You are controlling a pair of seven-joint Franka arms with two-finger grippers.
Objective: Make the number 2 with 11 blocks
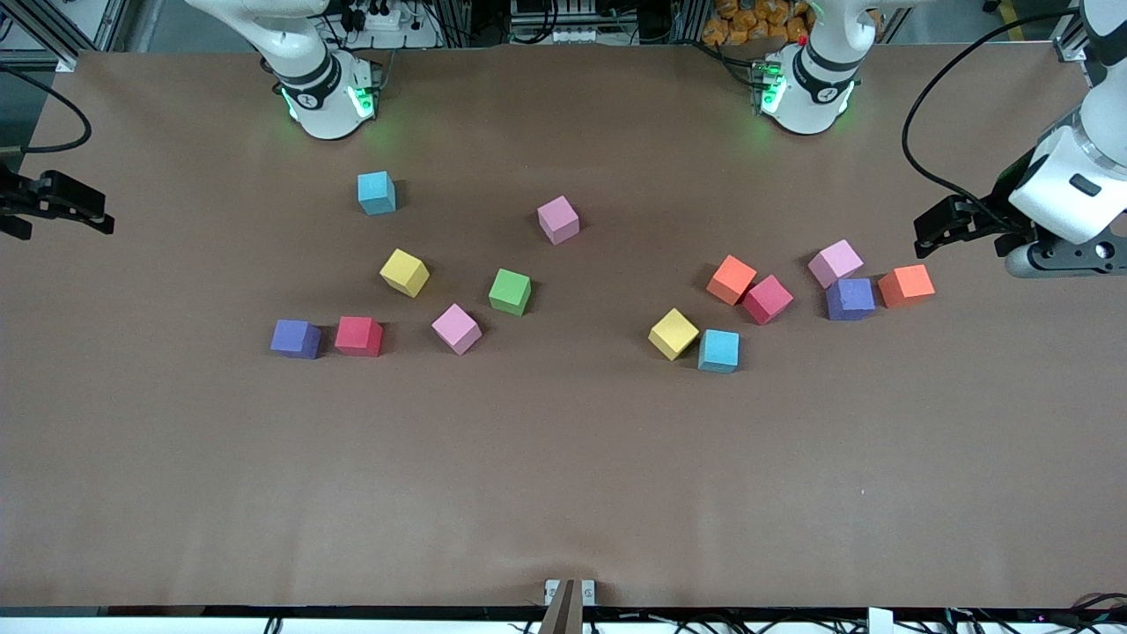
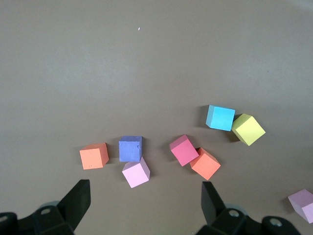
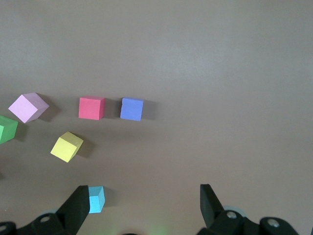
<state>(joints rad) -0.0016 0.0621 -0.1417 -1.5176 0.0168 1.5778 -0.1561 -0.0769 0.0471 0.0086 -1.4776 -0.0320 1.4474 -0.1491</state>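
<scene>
While both arms wait at the table's ends, my left gripper [image 2: 143, 203] and right gripper [image 3: 139, 205] gape empty; the scattered blocks [image 1: 510, 291] want square, centred grasps.

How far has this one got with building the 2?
Nothing is built: the blocks lie scattered in two loose groups, one round the green block, one round the red block. Nothing is in hand: the left gripper and right gripper wait open at the table's ends. All the picking and placing remains.
</scene>
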